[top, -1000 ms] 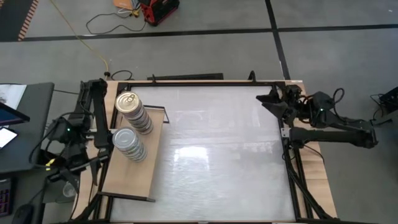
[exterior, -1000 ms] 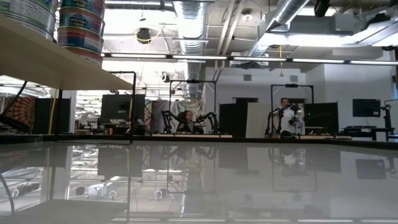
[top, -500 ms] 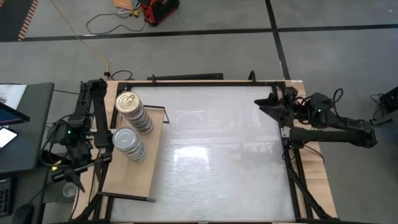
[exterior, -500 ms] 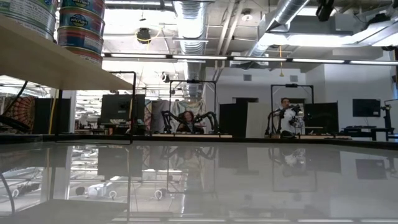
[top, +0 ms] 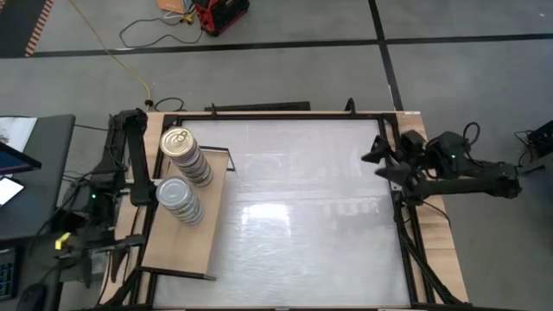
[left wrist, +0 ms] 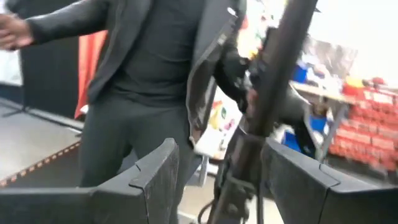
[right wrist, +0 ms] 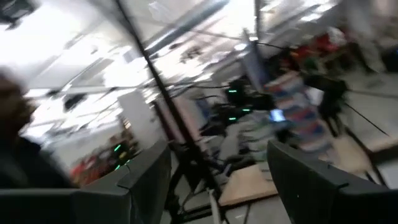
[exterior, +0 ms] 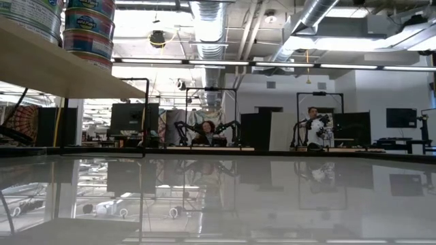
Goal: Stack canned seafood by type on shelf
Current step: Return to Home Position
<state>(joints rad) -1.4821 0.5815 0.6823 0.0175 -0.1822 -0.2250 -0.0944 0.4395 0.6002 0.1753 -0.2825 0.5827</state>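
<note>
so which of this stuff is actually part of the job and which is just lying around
Job:
gold-top tin stack
silver-top tin stack
shelf
left claw, open, left of the shelf
right claw, open, at the table's right edge

Lying about:
red gear on the floor
side desk

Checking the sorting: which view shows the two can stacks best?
The high view: the gold-topped stack and silver-topped stack stand whole on the shelf. The low view shows only can sides; the right wrist view shows both, but blurred; the left wrist view shows neither.
</note>
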